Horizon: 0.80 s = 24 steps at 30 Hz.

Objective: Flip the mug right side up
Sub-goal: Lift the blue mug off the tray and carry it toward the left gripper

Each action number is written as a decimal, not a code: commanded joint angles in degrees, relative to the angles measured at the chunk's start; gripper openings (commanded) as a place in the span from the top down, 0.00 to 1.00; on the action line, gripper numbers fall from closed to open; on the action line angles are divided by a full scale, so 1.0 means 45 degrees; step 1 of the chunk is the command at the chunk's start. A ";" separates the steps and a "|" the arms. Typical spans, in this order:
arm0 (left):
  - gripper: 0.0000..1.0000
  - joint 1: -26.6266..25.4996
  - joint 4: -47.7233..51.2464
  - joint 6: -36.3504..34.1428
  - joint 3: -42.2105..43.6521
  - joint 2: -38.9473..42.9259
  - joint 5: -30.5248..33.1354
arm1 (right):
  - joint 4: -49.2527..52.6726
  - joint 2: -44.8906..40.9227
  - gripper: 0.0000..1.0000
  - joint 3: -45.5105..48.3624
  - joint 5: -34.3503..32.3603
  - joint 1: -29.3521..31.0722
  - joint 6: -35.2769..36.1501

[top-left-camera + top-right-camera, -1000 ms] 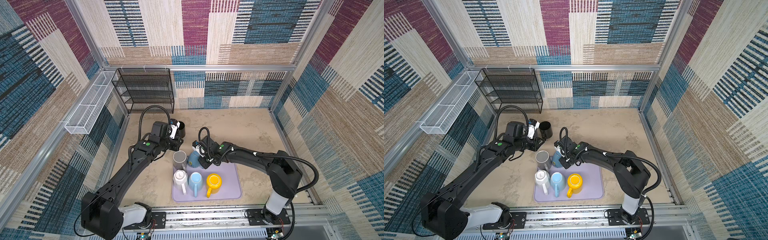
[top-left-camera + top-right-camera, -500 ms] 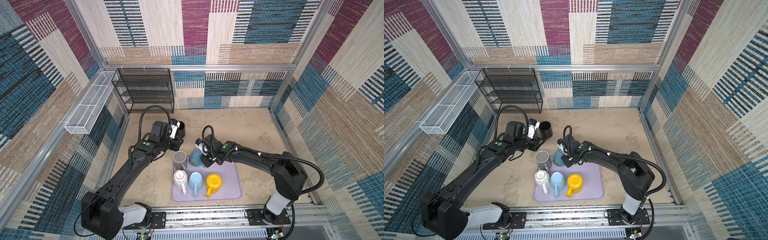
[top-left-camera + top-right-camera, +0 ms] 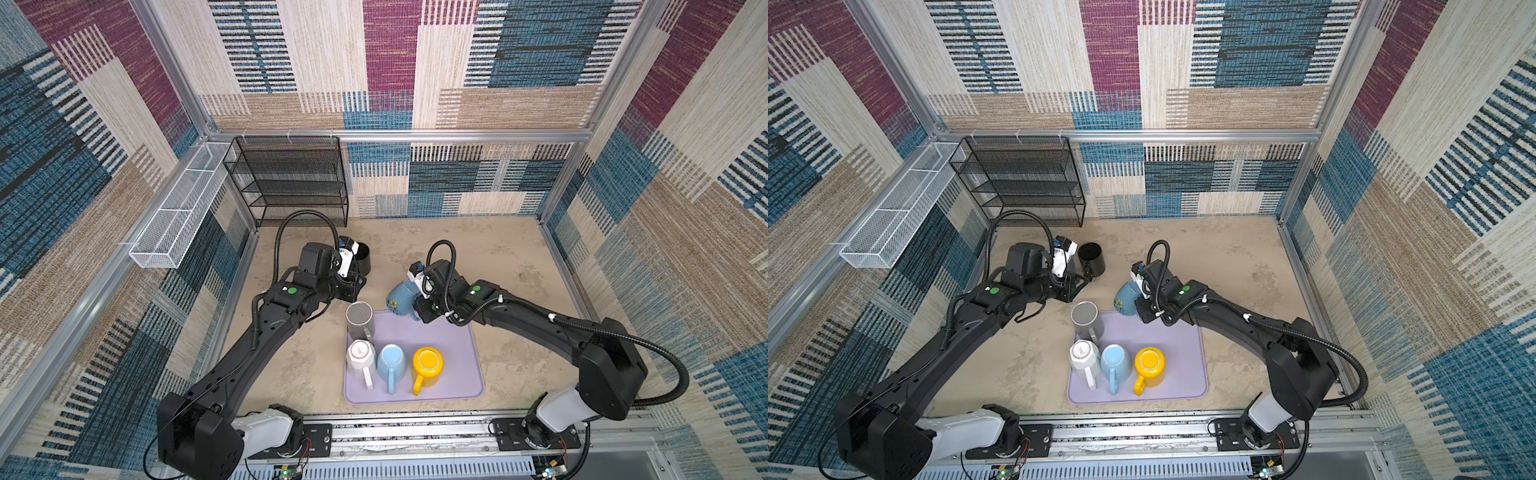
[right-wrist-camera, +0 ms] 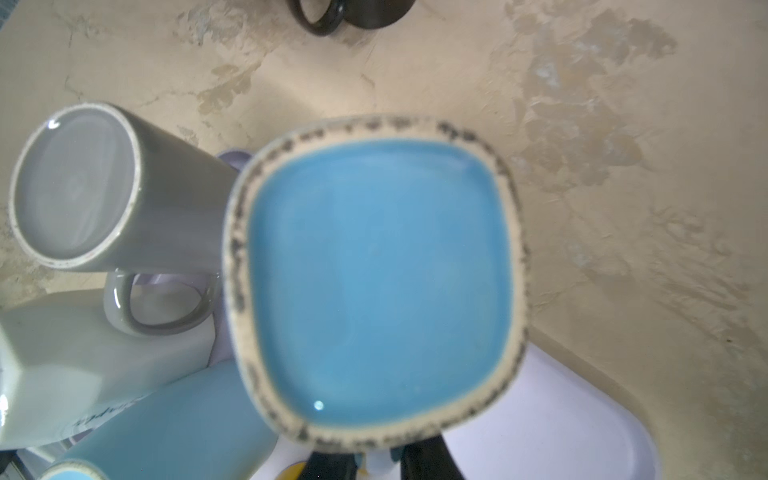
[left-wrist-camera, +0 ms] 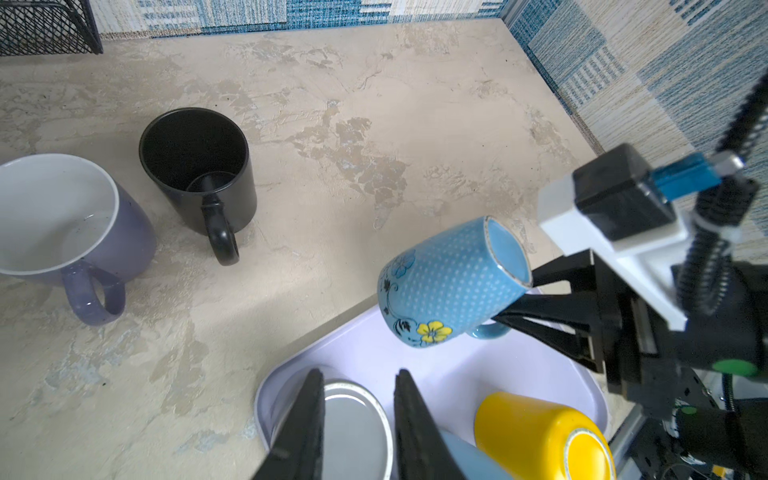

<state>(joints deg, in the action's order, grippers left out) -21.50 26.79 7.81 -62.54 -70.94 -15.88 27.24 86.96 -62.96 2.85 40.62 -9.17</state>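
The blue dotted mug with a yellow flower (image 3: 401, 297) (image 3: 1126, 298) hangs tilted in the air over the back edge of the purple mat (image 3: 449, 345). Its base (image 4: 374, 274) faces the right wrist camera and its mouth points down and away. My right gripper (image 5: 498, 321) (image 4: 376, 461) is shut on the mug's handle. My left gripper (image 5: 359, 374) (image 3: 355, 286) hovers open above the upside-down grey mug (image 3: 360, 319), with nothing between its fingers.
White (image 3: 360, 357), light blue (image 3: 391, 361) and yellow (image 3: 427, 363) mugs stand upside down on the mat's front. A black mug (image 3: 360, 257) and a lavender mug (image 5: 62, 216) stand upright behind the left gripper. A black wire rack (image 3: 291, 178) and a white basket (image 3: 178, 212) are at the back left.
My right gripper has lifted the blue flowered mug off the mat, carried it back and tipped it further onto its side. The left arm has not moved.
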 commanded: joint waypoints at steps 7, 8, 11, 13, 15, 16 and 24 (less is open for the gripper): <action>0.73 -0.0006 -0.0693 0.0659 0.0193 -0.0262 -0.0534 | -0.3497 -0.1062 1.00 0.1252 0.1041 -0.1452 -0.1729; 0.73 0.0003 -0.0728 0.0719 0.0188 -0.0329 -0.0589 | -0.3770 -0.1121 1.00 0.1389 0.1176 -0.1609 -0.1864; 0.73 -0.0008 -0.1098 0.0970 0.0290 -0.0452 -0.1047 | -0.4833 -0.1287 1.00 0.1881 0.1891 -0.2068 -0.2265; 0.73 -0.0008 -0.1402 0.1148 0.0399 -0.0458 -0.1406 | -0.5444 -0.1356 1.00 0.2135 0.2374 -0.2362 -0.2504; 0.73 -0.0008 -0.1738 0.1343 0.0486 -0.0466 -0.1791 | -0.6054 -0.1439 1.00 0.2337 0.3012 -0.2610 -0.2729; 0.73 -0.0008 -0.1973 0.1491 0.0555 -0.0447 -0.2038 | -0.6386 -0.1450 1.00 0.2454 0.3309 -0.2704 -0.2829; 0.73 -0.0017 -0.3393 0.2330 0.1036 -0.0484 -0.3072 | -0.8071 -0.1643 1.00 0.2607 0.5104 -0.3214 -0.3537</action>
<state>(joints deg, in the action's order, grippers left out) -21.52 16.08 15.81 -58.39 -73.03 -26.68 0.58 80.44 -51.20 20.97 26.59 -22.90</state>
